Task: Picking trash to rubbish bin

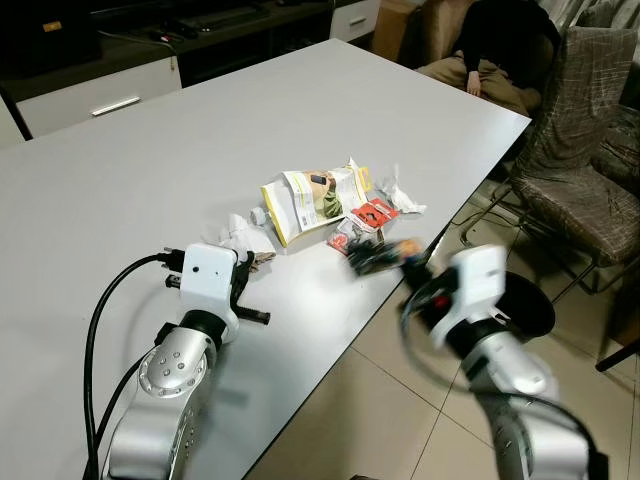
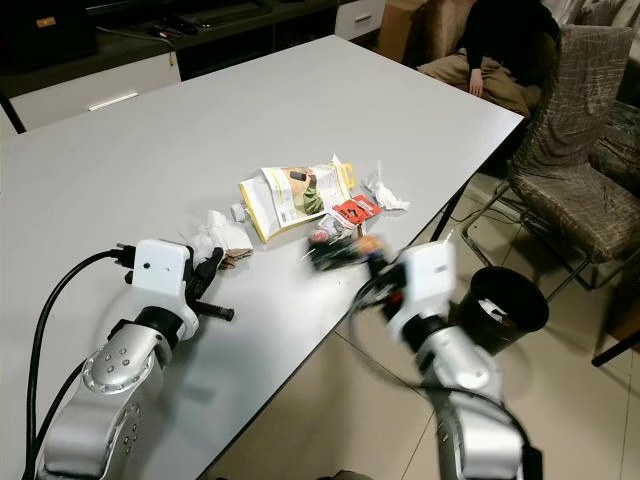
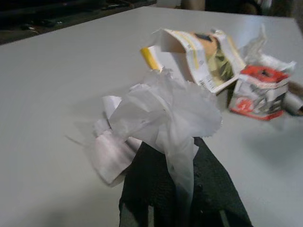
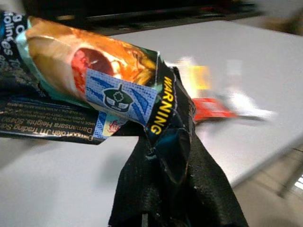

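Up close through the right wrist view, right gripper (image 4: pixel 173 189) clamped on a dark snack wrapper (image 4: pixel 94 90), orange and blue print, "WARNING" legible; blurred from the head views at the white table (image 1: pixel 180 150) edge. Left gripper (image 3: pixel 182 189) pinching crumpled white tissue (image 3: pixel 161 113). Farther on the table: yellow packet (image 1: pixel 312 200), red-and-white wrapper (image 1: pixel 372 213). Beyond, on the floor, a black rubbish bin (image 2: pixel 500 300)

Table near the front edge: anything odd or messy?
Yes. A torn-open yellow-and-white carton lies flattened on the white table, with a crushed red-and-white box and crumpled clear plastic scattered beside it. Each gripper is shut on litter: left on crumpled white tissue, right on a dark snack wrapper.
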{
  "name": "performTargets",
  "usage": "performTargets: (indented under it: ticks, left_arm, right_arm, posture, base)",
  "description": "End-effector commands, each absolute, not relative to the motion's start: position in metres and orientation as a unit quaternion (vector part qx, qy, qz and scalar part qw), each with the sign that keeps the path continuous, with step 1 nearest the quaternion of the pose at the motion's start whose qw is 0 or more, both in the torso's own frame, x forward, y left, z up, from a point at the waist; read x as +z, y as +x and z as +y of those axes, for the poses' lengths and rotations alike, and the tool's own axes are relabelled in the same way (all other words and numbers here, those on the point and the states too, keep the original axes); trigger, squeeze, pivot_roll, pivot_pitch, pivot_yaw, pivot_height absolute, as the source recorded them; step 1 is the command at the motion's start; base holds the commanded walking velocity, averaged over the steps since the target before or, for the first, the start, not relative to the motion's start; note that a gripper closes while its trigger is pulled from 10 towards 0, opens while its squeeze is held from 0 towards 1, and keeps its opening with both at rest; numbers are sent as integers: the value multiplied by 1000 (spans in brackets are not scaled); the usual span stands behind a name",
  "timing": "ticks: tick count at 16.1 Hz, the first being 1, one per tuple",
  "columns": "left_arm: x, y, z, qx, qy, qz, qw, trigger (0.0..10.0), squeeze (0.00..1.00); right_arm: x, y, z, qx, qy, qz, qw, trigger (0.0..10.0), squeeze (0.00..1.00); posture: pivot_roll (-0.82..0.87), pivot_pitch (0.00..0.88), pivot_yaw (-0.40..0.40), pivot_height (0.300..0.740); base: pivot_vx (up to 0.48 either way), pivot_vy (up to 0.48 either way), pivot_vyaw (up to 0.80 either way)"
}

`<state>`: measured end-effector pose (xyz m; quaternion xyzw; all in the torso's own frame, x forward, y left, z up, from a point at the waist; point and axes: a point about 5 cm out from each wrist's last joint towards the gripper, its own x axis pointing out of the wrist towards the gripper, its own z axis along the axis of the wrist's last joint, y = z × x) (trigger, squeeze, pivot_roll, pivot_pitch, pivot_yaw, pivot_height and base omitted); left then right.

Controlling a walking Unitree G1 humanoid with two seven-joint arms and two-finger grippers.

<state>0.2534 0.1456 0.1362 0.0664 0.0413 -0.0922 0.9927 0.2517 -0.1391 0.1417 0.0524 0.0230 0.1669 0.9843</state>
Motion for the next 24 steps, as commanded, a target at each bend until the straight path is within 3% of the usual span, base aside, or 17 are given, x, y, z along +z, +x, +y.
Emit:
performTargets:
  ticks: [1, 4, 14, 21, 24]
  left_arm:
    - [132, 253, 145, -92, 78, 44, 992, 10000, 0]
    - [131, 252, 145, -94, 66, 39, 993, 10000, 0]
    - [133, 254, 138, -107, 63, 28, 992, 10000, 0]
    - [131, 255, 136, -118, 88, 31, 989, 10000, 0]
    - [132, 257, 136, -122, 95, 31, 987, 10000, 0]
  right_arm:
    - [143, 254, -150, 127, 47, 27, 990, 10000, 0]
    - [132, 245, -164, 90, -2, 48, 995, 10000, 0]
    - [117, 231, -148, 106, 11, 86, 991, 10000, 0]
    - [106, 228, -142, 116, 6, 120, 986, 10000, 0]
    - [106, 228, -141, 115, 8, 121, 986, 10000, 0]
  posture:
    - [-118, 12, -88, 740]
    - [-124, 17, -87, 740]
    - [-135, 33, -82, 740]
    - [-135, 40, -72, 740]
    - [-137, 40, -67, 740]
  base:
    - [0, 0, 0]
    - [0, 0, 0]
    - [0, 0, -770]
    - [0, 0, 0]
    - [0, -341, 0]
